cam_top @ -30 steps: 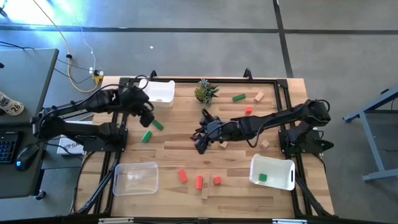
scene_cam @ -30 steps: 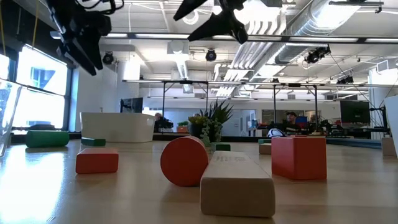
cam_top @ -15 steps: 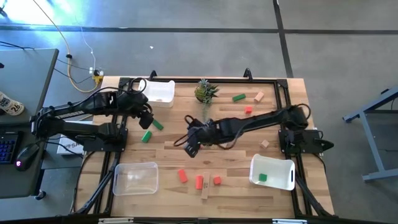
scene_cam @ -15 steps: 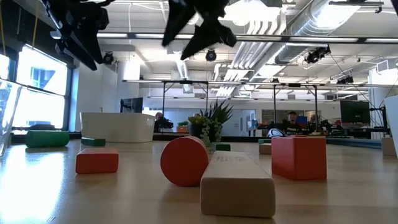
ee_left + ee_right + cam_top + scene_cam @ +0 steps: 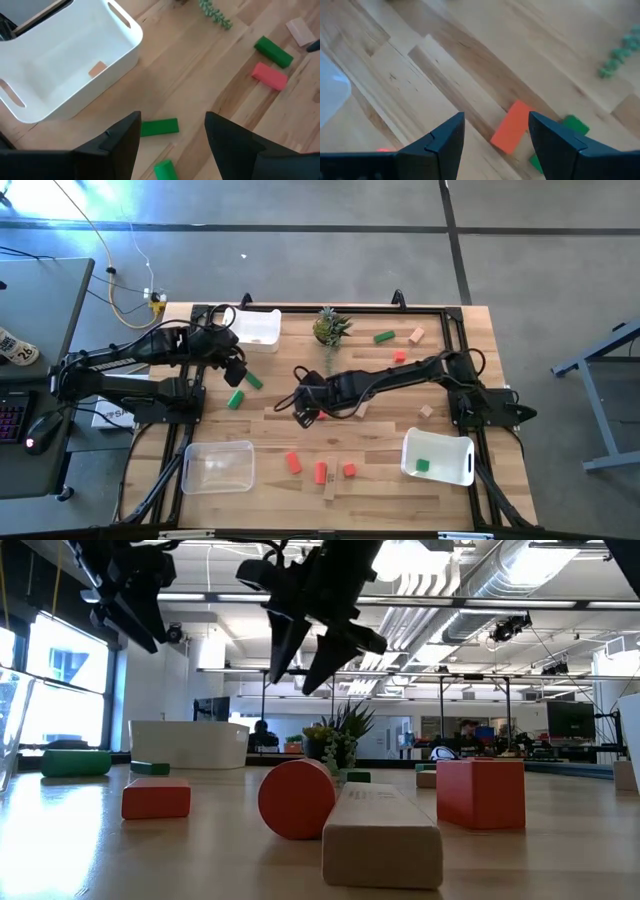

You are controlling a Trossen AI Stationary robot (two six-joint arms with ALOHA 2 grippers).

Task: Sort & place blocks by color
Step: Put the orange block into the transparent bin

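Red-orange, green and tan blocks lie scattered on the wooden table (image 5: pixel 400 390). My left gripper (image 5: pixel 237 368) hangs open above the table near the far-left white bin (image 5: pixel 255 327). Below it in the left wrist view lie a green bar (image 5: pixel 159 127) and a second green block (image 5: pixel 165 170). My right gripper (image 5: pixel 300 412) is open and raised over the table's middle (image 5: pixel 297 670). The right wrist view (image 5: pixel 495 145) shows a red-orange bar (image 5: pixel 511 126) flat on the wood ahead of its fingers, with a green block (image 5: pixel 575 125) beside it. Neither gripper holds anything.
A tan piece (image 5: pixel 97 68) lies in the far-left white bin. The near-right white bin (image 5: pixel 438 457) holds a green block (image 5: pixel 422 465). A clear bin (image 5: pixel 217 467) sits near left and a potted plant (image 5: pixel 330 327) at the far middle. Red blocks (image 5: pixel 320 472) and a tan bar (image 5: pixel 330 485) cluster near the front edge.
My right gripper has stayed over the table's middle and has come down somewhat while staying open. The blocks have not moved.
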